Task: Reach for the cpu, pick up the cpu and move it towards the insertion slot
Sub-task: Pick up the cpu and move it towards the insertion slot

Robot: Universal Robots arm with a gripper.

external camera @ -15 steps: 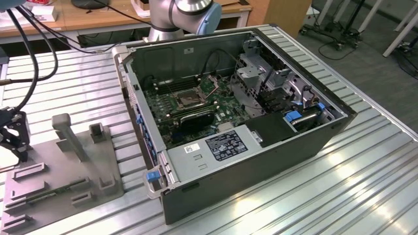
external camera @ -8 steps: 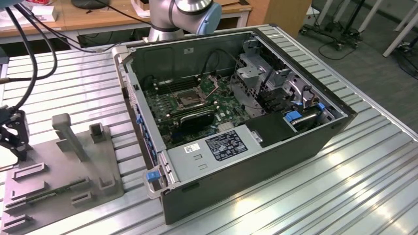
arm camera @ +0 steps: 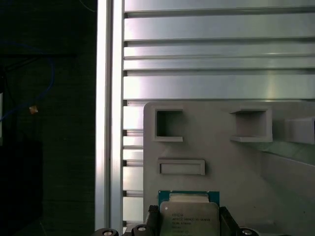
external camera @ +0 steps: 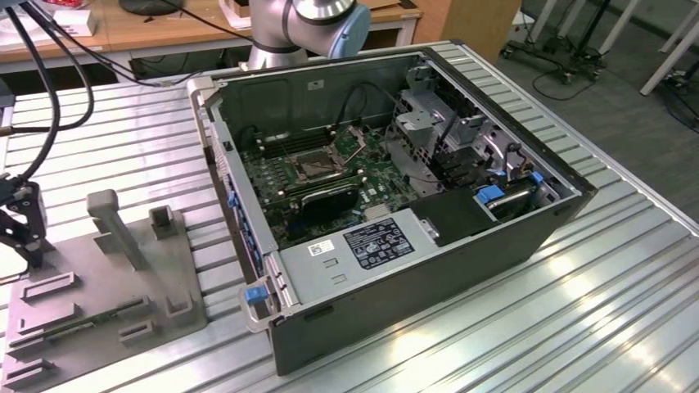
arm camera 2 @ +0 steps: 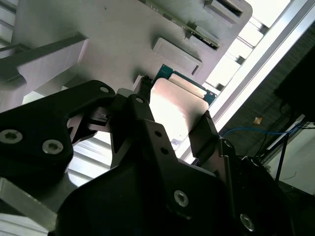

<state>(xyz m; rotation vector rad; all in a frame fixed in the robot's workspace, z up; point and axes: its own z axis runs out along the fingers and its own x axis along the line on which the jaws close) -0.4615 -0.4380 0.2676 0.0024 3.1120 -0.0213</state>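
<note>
The gripper has its two black fingers set a chip's width apart, one against each opposite edge of the cpu, pinching it between them. The cpu is a thin square chip with a bright silvery face and a green rim. In the first wrist view, the cpu sits between the fingertips at a corner of the grey plate, near a shallow rectangular pocket and close to the plate's edge. The chip is not resting on the plate but raised off it.

In the exterior view, the gripper hangs at the exterior view's left edge, over the plate, which lies on a ribbed metal table. An open computer case lies on the table to the exterior view's right of the plate. The slot, a dark square socket with a shiny frame, sits on the green board inside the case, well apart from the gripper.
</note>
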